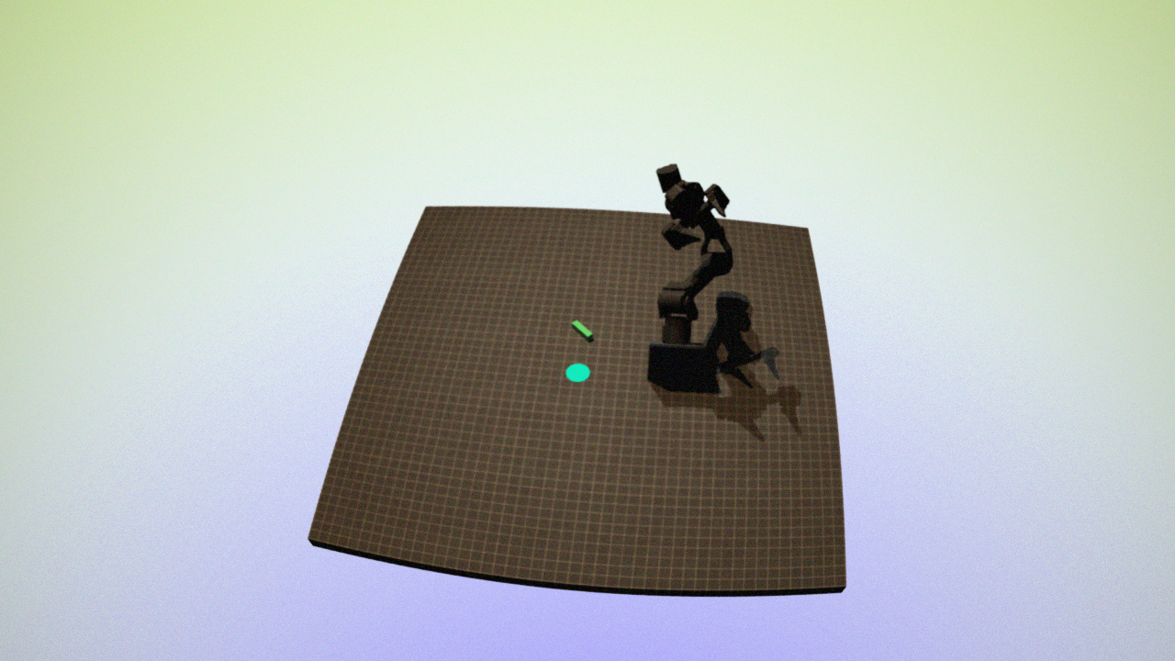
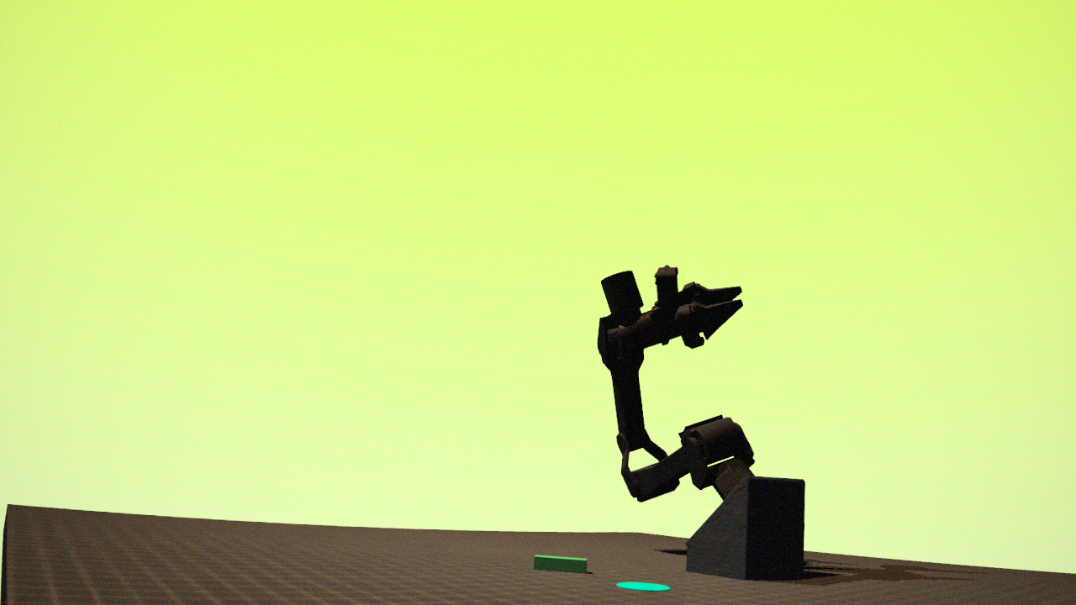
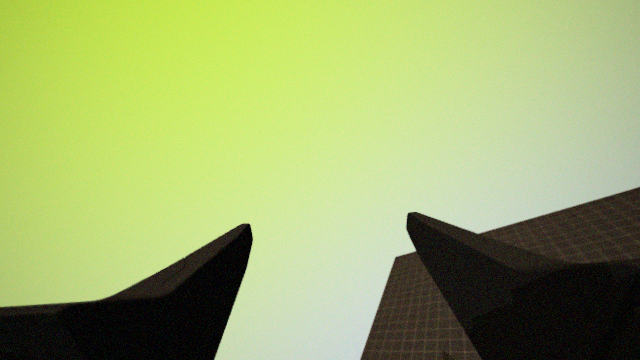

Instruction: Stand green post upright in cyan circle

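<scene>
The green post [image 1: 582, 330] [image 2: 560, 564] lies on its side on the table. The flat cyan circle [image 1: 577, 372] [image 2: 643, 586] lies near it, with a gap between them, and nothing stands on it. My gripper [image 1: 712, 228] [image 2: 741, 296] [image 3: 329, 220] is open and empty. It is held high above the table, well away from the post and the circle. Its fingers are wide apart in the wrist view, where neither the post nor the circle shows.
The dark arm base [image 1: 681, 367] [image 2: 774, 526] stands on the gridded brown table [image 1: 493, 493] [image 2: 225, 556] [image 3: 395, 310], to the right of the post and the circle in the top and exterior views. Shadows of the arm fall to the right of the base.
</scene>
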### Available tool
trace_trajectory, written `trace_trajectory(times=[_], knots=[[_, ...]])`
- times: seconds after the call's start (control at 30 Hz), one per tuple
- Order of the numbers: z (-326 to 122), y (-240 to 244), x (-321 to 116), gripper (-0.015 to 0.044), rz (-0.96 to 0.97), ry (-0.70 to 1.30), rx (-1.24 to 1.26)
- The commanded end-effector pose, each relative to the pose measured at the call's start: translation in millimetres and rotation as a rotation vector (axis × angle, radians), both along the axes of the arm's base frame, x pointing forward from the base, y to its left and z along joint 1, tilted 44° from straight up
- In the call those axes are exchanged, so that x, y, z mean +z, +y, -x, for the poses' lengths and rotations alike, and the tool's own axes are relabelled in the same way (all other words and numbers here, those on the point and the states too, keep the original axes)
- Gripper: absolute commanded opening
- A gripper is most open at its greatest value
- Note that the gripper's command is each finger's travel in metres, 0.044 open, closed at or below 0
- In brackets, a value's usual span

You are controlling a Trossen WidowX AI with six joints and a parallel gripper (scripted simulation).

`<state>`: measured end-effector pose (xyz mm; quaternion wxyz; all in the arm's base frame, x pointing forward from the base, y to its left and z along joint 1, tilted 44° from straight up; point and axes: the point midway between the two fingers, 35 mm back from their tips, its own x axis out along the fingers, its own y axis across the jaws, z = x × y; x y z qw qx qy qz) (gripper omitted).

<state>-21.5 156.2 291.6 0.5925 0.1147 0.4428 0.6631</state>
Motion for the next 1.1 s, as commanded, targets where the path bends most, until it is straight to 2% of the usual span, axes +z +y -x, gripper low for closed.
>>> trace_trajectory(times=[0.0, 0.17, 0.2, 0.6, 1.07], knots=[[-2, 1, -1, 0.0374, 0.006, 0.002, -0.008], [-43, 11, -16, 0.0242, 0.154, 0.059, -0.219], [-53, 12, -20, 0.0233, 0.188, 0.072, -0.268], [-159, -12, -72, 0.0233, 0.587, 0.217, -0.838], [-240, -103, -123, 0.0233, 1.055, 0.327, -1.444]])
